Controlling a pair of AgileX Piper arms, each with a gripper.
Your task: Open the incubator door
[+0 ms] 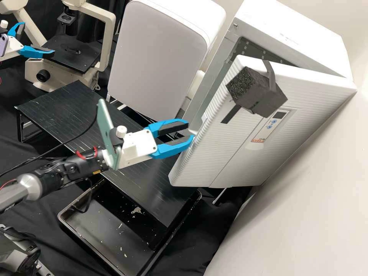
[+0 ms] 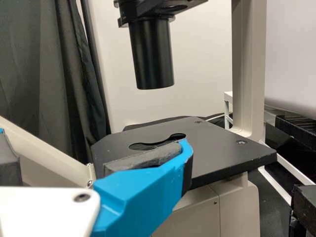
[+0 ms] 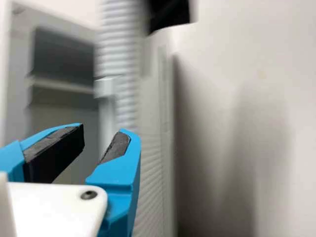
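High view has 1 incubator point(image 1: 295, 34), its 1 door point(image 1: 310, 103) partly open. Of 2 grippers, right gripper point(image 1: 190, 132), part open, empty, is beside door's edge; left gripper point(image 1: 37, 39), wide open, near 1 microscope point(image 1: 109, 44).

Black arm casing point(image 1: 71, 168), silvery joint point(image 1: 31, 185), red loop point(image 1: 79, 154); white housing point(image 1: 134, 149), dark screw point(image 3: 89, 195); blue fingers point(image 1: 172, 148), black pads point(image 1: 172, 127).

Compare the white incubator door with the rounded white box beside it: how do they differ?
The ridged white incubator door contrasts with the smooth-faced, round-cornered white box. The door carries a dark foam block and small control panel; the box's face is plain. Both are pale.
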